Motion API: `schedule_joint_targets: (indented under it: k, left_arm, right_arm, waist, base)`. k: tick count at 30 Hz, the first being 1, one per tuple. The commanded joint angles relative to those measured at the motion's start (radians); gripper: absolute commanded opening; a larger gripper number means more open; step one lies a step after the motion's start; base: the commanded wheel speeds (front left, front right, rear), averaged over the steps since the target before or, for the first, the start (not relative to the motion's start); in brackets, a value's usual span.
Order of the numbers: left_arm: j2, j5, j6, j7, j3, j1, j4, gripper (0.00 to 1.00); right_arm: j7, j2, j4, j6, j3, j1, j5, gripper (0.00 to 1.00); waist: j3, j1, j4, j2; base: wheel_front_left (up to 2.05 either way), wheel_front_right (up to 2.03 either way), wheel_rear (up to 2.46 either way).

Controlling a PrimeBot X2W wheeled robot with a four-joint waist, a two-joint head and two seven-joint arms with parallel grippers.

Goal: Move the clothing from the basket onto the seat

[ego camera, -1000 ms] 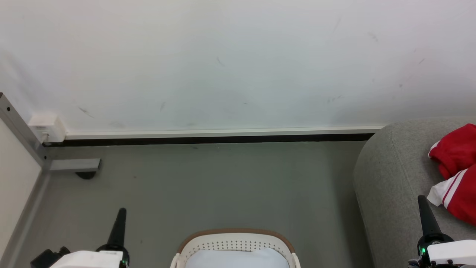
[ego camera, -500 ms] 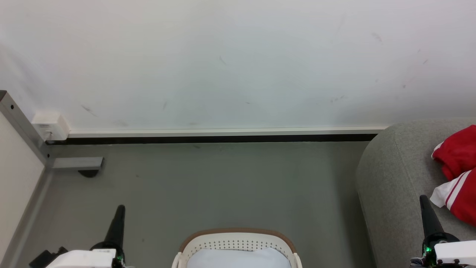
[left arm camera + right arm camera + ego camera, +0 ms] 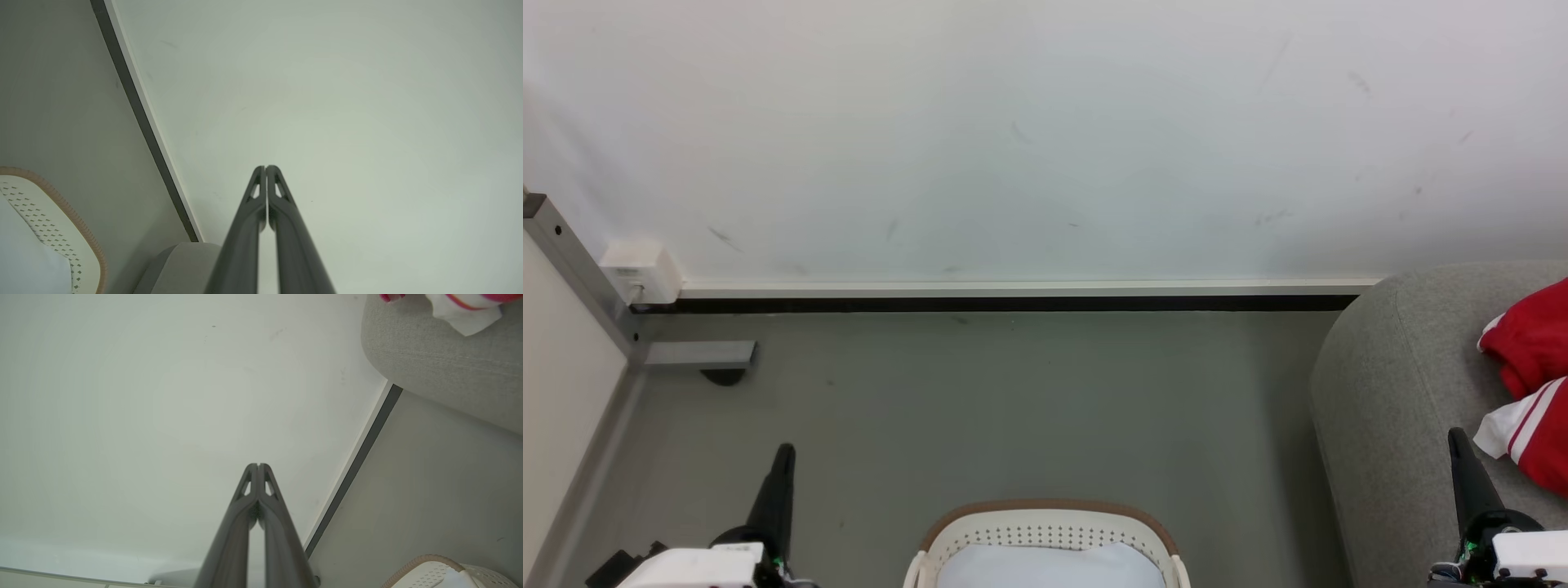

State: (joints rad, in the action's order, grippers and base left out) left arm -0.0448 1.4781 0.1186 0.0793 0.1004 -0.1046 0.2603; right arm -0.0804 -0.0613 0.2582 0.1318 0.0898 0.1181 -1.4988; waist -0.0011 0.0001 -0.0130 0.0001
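Your left tool (image 3: pixel 784 449) and right tool (image 3: pixel 1455 433) both stand clenched on nothing, flanking the basket (image 3: pixel 1045 513). The red clothing (image 3: pixel 1534 347) lies on the seat (image 3: pixel 1388 384), back from its rounded edge. Bare floor (image 3: pixel 1013 400) runs from the basket's rim to the wall (image 3: pixel 1045 147).

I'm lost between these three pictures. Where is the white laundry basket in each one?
Head view: the basket sits at the bottom centre, cut off by the lower edge.
Left wrist view: the basket is in the lower left corner.
Right wrist view: the basket is in the lower right corner.
Shared landmark: the dark skirting strip beyond it.
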Motion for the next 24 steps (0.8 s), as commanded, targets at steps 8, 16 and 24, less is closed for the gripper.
schedule_joint_targets:
  k: [8,16,24]
  left_arm:
    - [-0.009,0.081,0.010,0.023,0.012,-0.015,-0.008,0.00]
    - [-0.009,0.129,0.015,0.037,0.017,-0.015,-0.011,0.00]
    - [-0.009,0.139,0.014,0.040,0.018,-0.014,-0.011,0.00]
  right_arm:
    - [-0.022,0.007,-0.010,-0.002,0.017,-0.005,-0.063,0.00]
    - [-0.034,0.012,-0.012,-0.002,0.028,-0.007,-0.110,0.00]
    - [-0.038,0.012,-0.012,-0.002,0.029,-0.007,-0.113,0.00]
  waist:
    - [0.001,-0.0001,0.006,-0.0001]
    - [0.002,-0.0001,0.012,-0.0001]
    - [0.002,-0.0001,0.013,-0.0001]
  base:
    - [0.00,0.00,0.00]
    - [0.00,0.00,0.00]
    - [0.00,0.00,0.00]
